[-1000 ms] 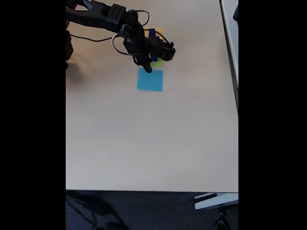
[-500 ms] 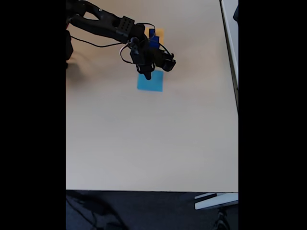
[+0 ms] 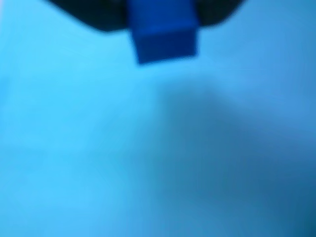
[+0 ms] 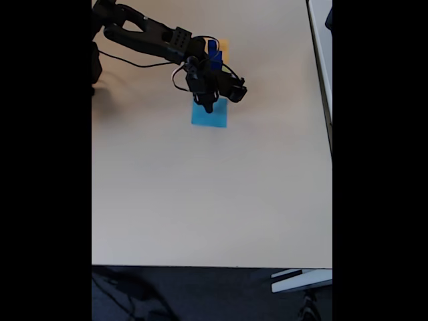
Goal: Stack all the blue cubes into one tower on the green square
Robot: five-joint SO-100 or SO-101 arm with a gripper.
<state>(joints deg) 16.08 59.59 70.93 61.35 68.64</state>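
Blue cubes are the things to stack, and one blue cube [image 3: 164, 37] sits at the top edge of the wrist view, between two dark shapes, blurred, over a light-blue surface. The gripper [image 4: 207, 107] is closed on it. In the fixed view the gripper hangs over the upper edge of the light-blue square [image 4: 209, 115] on the table [image 4: 200, 200]. Farther, behind the arm, other blue cubes [image 4: 214, 52] stand as a short tower, dark royal blue with sharp corners. The green square is hidden under the arm, so I judge it lies just beyond the gripper, toward that tower; the next move is probably to release the cube on the light-blue square. An orange-yellow square [image 4: 223, 45] lies farthest.
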